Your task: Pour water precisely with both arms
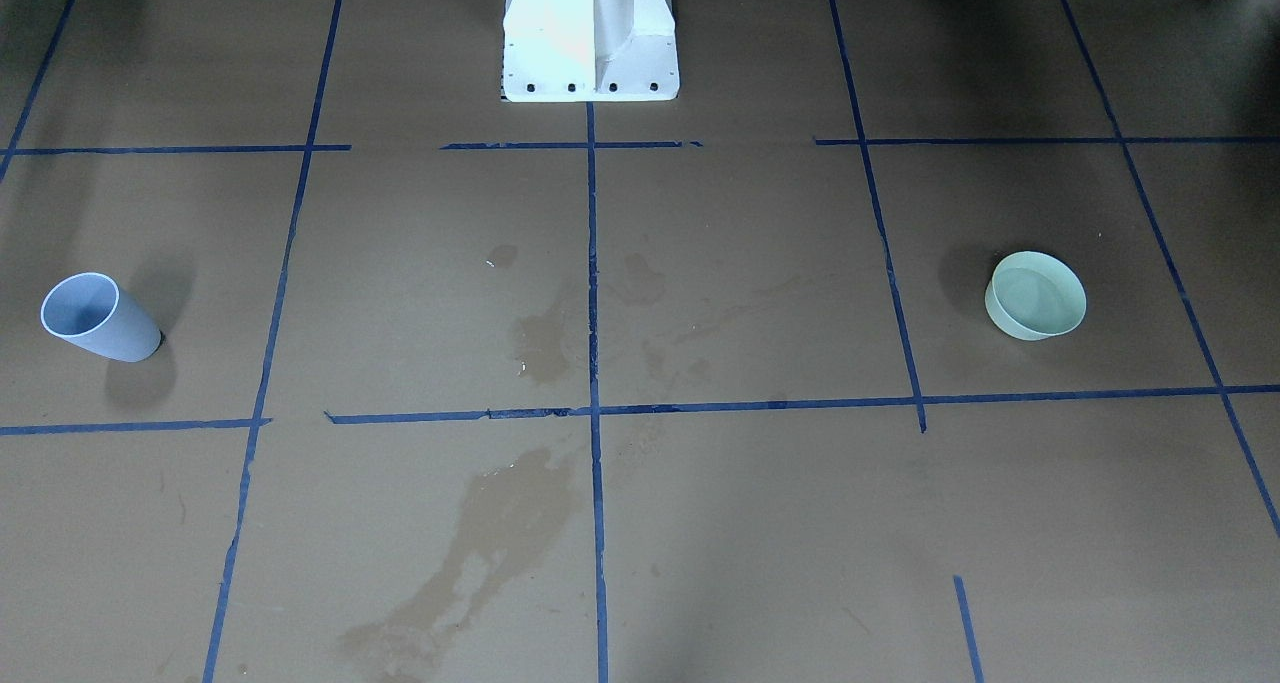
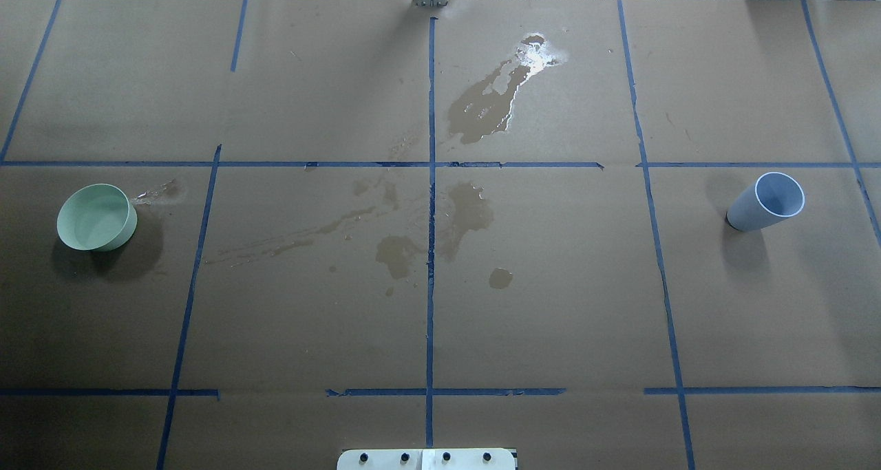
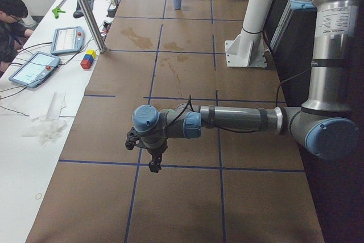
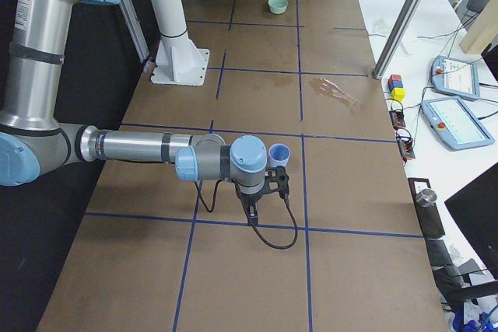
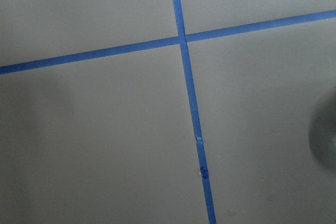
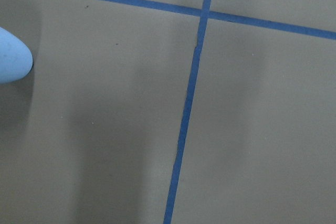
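Observation:
A pale blue cup (image 2: 767, 201) stands upright on the brown paper on my right side, also seen as cup (image 1: 95, 318). A mint green bowl (image 2: 96, 217) sits on my left side. Water lies as wet patches on the paper, glinting at the far puddle (image 2: 533, 54) and beside the bowl. Whether cup or bowl holds water, I cannot tell. My left gripper (image 3: 153, 162) hangs well above the table in the exterior left view. My right gripper (image 4: 254, 209) hangs next to the cup (image 4: 278, 154). Both are open.
The white pedestal (image 1: 590, 33) stands at the table's robot side. Blue tape lines (image 2: 431, 181) grid the paper. A metal post (image 3: 85, 9), coloured blocks (image 3: 88, 59), teach pendants (image 4: 459, 126) and a seated person (image 3: 11, 21) are along the operators' side.

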Controlling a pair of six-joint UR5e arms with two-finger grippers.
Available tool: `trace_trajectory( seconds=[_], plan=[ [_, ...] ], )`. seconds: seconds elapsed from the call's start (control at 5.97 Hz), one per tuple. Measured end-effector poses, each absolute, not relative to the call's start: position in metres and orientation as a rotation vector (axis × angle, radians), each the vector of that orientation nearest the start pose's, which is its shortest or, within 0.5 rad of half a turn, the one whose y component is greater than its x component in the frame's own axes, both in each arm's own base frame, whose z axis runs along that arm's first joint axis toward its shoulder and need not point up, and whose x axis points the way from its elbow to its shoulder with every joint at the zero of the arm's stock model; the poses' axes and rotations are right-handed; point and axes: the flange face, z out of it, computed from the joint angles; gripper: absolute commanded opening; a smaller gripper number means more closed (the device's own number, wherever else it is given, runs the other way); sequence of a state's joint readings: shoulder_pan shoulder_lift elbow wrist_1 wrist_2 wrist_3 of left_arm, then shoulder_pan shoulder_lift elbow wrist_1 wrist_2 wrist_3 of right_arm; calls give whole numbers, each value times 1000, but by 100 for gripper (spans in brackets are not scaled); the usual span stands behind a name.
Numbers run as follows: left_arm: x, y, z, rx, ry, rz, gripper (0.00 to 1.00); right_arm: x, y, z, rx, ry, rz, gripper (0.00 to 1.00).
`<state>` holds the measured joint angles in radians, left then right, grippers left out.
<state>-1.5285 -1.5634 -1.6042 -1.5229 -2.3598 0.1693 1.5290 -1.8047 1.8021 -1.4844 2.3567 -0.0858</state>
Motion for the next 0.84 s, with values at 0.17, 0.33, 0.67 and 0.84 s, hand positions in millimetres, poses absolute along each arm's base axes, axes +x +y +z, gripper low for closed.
trace_trajectory(
  seconds=[0.17, 0.33, 0.67, 0.84],
  plan=[
    [-41, -500, 637, 60, 790, 202, 100, 45, -410, 631, 113, -792, -158, 100],
    [-40, -511, 626, 94, 790, 216, 100, 44, -412, 622, 131, -801, -167, 100],
    [-29, -518, 611, 154, 793, 257, 100, 44, -413, 598, 187, -809, -190, 100],
    [-2, -516, 609, 173, 804, 247, 100, 43, -415, 591, 200, -818, -195, 100]
  ],
)
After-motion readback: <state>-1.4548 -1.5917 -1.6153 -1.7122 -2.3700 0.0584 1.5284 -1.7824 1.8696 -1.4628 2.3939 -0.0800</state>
